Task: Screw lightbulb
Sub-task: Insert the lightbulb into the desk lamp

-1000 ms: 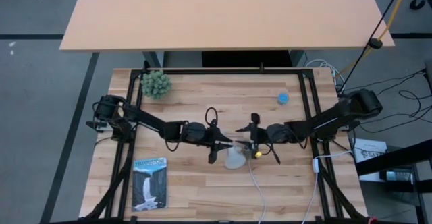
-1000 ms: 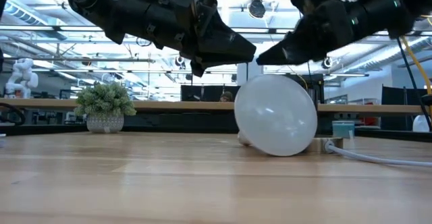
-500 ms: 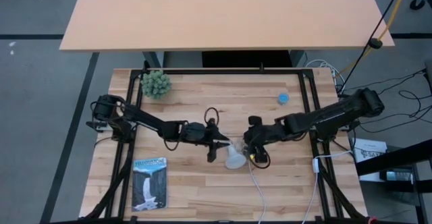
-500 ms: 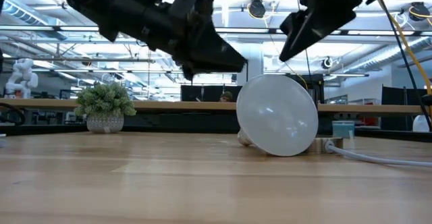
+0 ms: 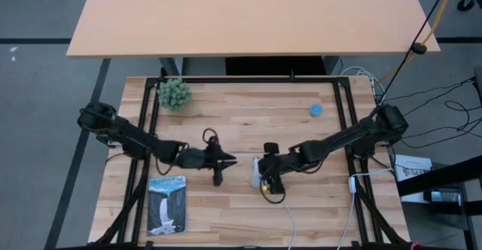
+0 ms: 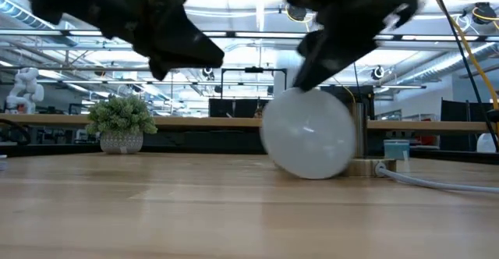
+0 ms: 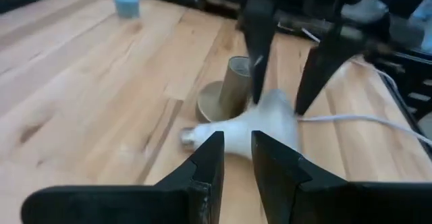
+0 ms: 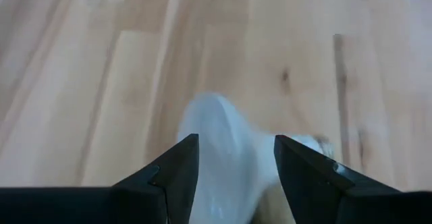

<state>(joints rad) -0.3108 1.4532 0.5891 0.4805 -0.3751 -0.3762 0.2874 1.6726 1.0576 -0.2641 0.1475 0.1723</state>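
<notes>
lightbulb (image 5: 256, 169): lay on its side mid-desk (image 5: 226, 212), right by the socket (image 7: 219, 101)
right pincer (image 5: 262, 171): fingers apart, straddling the bulb's dome, not clamped
left pincer (image 5: 229, 160): just left of the bulb, fingers narrowly apart, empty

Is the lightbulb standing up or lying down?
Lying down: the lightbulb rests on its side on the table, screw base pointing sideways.

The title "YELLOWSTONE" can be read on the book here.
</notes>
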